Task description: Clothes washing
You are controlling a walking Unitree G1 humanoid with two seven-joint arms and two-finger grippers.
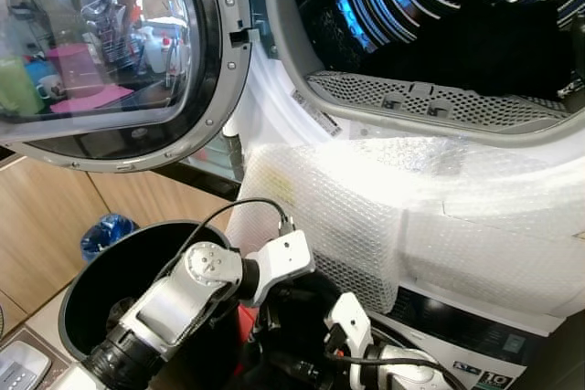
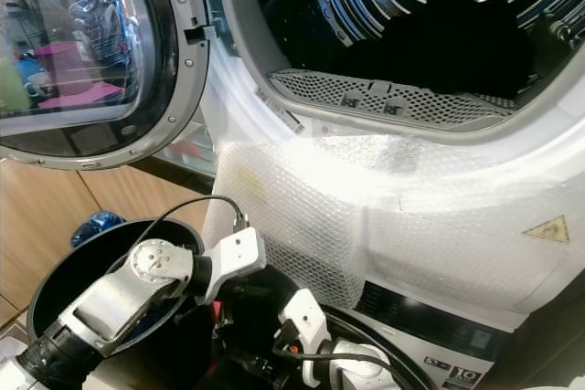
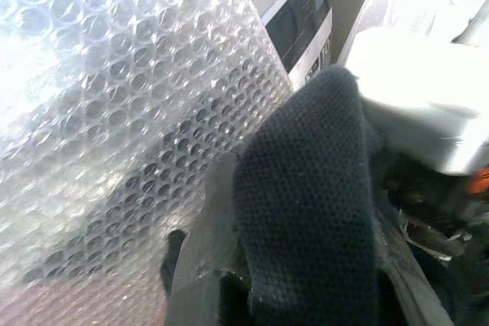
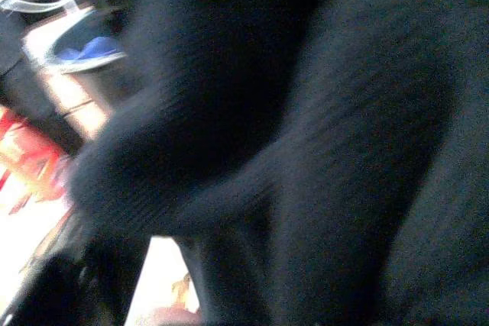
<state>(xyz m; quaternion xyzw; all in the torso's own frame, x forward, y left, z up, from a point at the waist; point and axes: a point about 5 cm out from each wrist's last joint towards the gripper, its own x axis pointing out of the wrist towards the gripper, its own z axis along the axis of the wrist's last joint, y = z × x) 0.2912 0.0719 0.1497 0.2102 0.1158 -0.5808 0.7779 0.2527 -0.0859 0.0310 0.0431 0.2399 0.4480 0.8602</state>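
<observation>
The washing machine (image 1: 512, 226) stands with its door (image 1: 110, 52) swung wide at 10 o'clock. Something dark already lies in the drum (image 1: 494, 52), so loading looks partly done. At 6 o'clock, low beside the black basket (image 1: 82, 289), both arms work a dark knit garment (image 3: 306, 211). The left gripper's (image 3: 229, 280) fingers look clenched on it; for the right gripper (image 4: 92, 280) I cannot tell. The garment has yet to be lifted past the bubble wrap (image 1: 366, 216). A "10" shows on the front panel; a yellow warning triangle sits at 3 o'clock.
</observation>
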